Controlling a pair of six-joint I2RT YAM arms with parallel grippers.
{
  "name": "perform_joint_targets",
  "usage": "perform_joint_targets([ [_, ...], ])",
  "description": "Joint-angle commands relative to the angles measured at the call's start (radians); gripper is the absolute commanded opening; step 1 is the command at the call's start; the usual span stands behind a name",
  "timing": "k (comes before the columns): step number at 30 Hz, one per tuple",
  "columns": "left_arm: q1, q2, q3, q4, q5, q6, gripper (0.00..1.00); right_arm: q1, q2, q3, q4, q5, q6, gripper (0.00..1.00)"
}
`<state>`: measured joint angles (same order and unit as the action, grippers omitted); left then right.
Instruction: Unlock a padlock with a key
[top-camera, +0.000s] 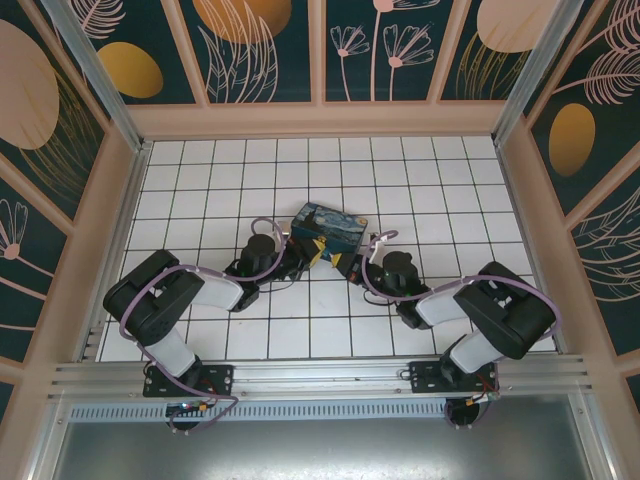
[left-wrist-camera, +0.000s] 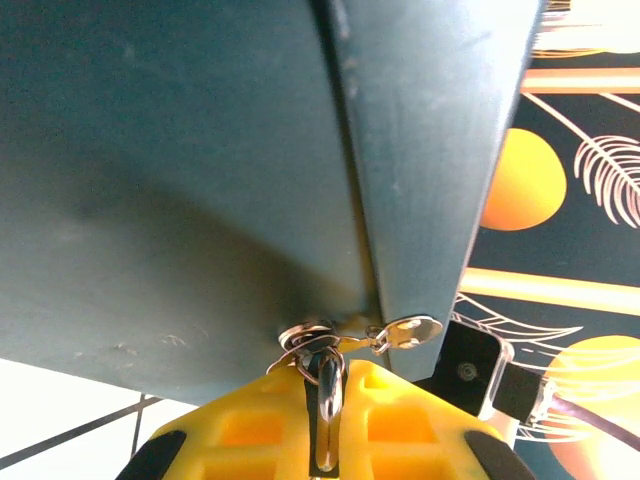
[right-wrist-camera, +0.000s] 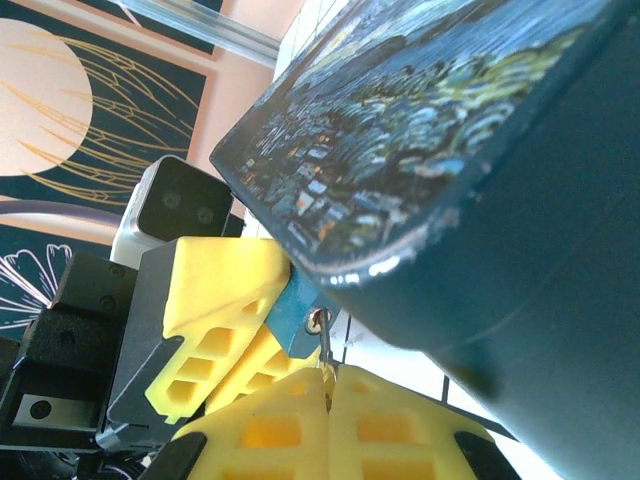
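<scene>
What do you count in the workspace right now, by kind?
Box: 1
Padlock: 1
Key: 1 that I can make out
Grippers: 2, left gripper and right gripper
Total: 5

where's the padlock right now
Right wrist view, just left of centre: the padlock sits under the starry box's near corner, against the left end effector's yellow fingers and directly above the right end effector's closed fingertips.
</scene>
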<state>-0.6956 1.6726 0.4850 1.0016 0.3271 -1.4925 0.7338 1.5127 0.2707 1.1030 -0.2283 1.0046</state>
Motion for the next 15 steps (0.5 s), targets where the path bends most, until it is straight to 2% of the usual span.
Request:
perform_joint_targets([
  [1, -0.045, -0.002, -0.023, 0.113, 0.121, -0.04, 0.0, 0.038, 0.001, 0.055, 0.172, 0.002, 0.018, 0.0],
  [7, -0.045, 0.023, -0.054, 0.217, 0.1, -0.104, 0.0, 0.048, 0.039, 0.05, 0.208, 0.026, 0.031, 0.0],
  [15, -0.05, 0.036, -0.053, 0.214, 0.12, -0.086, 0.0, 0.003, 0.05, 0.03, 0.226, 0.02, 0.031, 0.0],
])
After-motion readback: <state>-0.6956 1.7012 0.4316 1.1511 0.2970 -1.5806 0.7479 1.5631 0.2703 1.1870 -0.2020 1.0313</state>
